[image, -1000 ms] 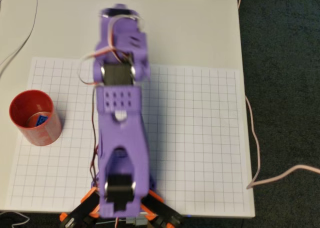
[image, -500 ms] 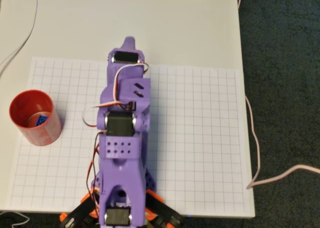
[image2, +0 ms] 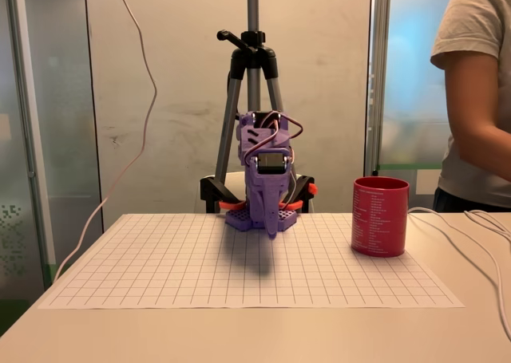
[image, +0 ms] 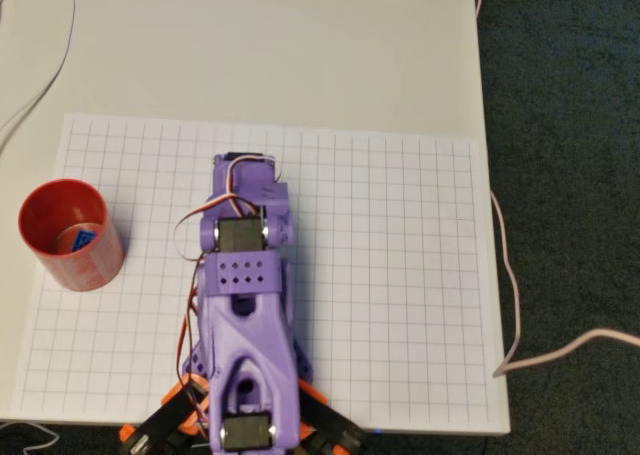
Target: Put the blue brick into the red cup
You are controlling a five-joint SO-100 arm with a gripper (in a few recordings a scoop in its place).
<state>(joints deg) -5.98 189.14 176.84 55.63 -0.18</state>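
Blue brick point(image: 80, 239) inside red cup point(image: 92, 260) on gridded sheet point(image: 400, 275); tool point(image2: 272, 229) state indiscernible

From my end the grid sheet point(image: 400, 275) is mostly open, with bare squares all over the right half and the far rows in the overhead view. The only thing standing on it is the red cup point(image: 70, 235) at the left edge, well apart from the folded purple arm point(image: 245, 305). A pink cable point(image: 505, 275) hugs the table's right edge.
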